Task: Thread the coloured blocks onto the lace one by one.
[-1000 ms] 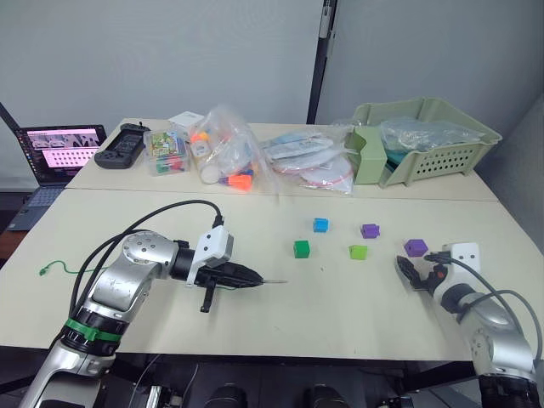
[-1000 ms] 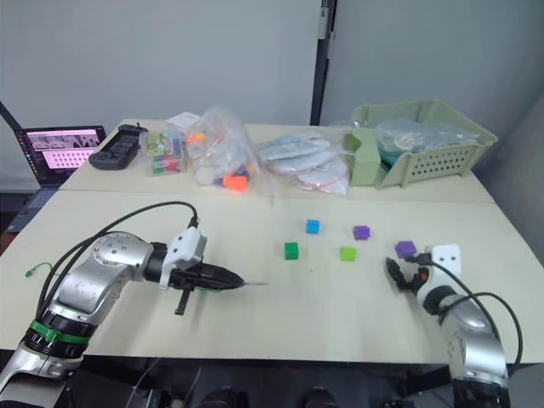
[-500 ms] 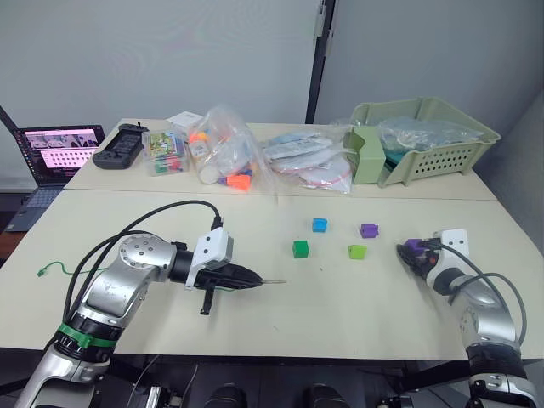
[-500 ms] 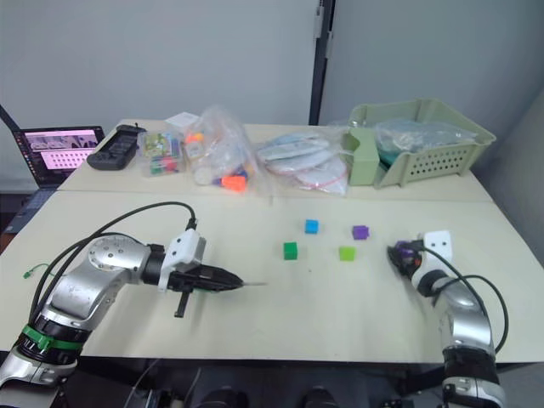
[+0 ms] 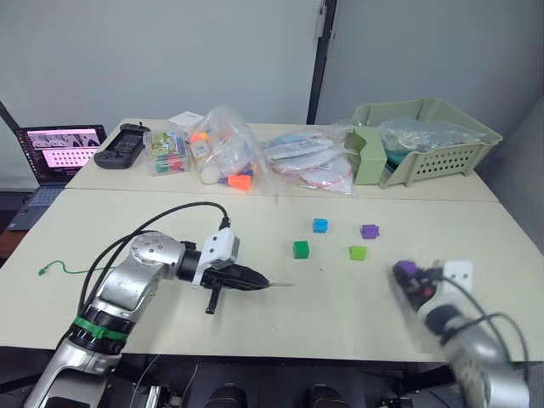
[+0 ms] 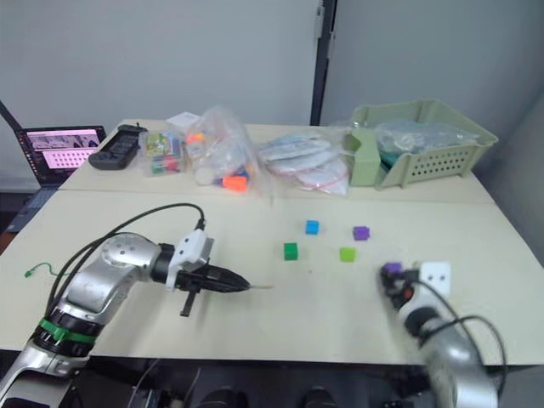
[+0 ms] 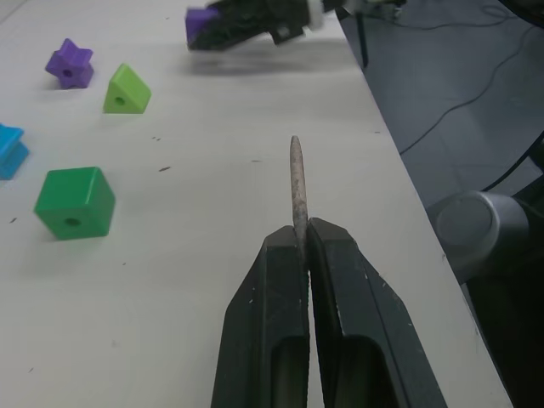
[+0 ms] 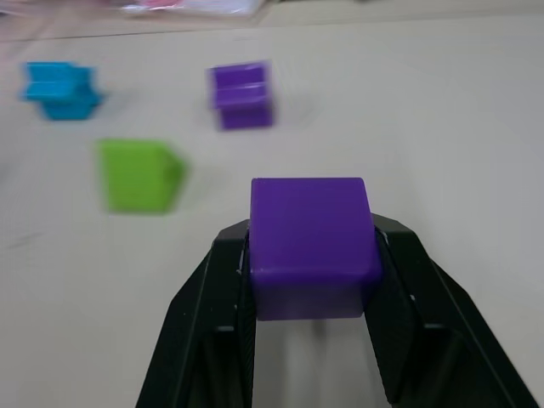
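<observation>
No block is on the lace (image 5: 53, 269) yet, so by my reading the task is at its first threading: one purple block (image 8: 311, 234) is picked up and the other four wait. That block sits clamped between the right gripper's (image 8: 311, 280) fingers, which press on two opposite sides of it, off the desk (image 5: 340, 314). The lace's stiff tip (image 7: 297, 191) is pinched in the left gripper (image 7: 303, 242), whose fingers are closed tight on it with the point sticking straight out ahead of them toward the held block; the green cord trails back past the left arm to a loose end near the desk's far left edge. Beyond the needle point, to one side of the line between the two grippers, lie the green block (image 7: 74, 201), the lime block (image 7: 126, 89), the blue block (image 5: 320, 225) and the second purple block (image 7: 70, 65), all apart from one another and untouched. Still to do: line the held block's hole up with the tip, push it on, then repeat four times. Against the picture of a second ago, the purple block that then lay on the desk just beyond the open right fingers is now in their grip and lifted, and the right arm has drawn back toward the robot; the left gripper has pushed its tip a little farther forward, toward the right one.
</observation>
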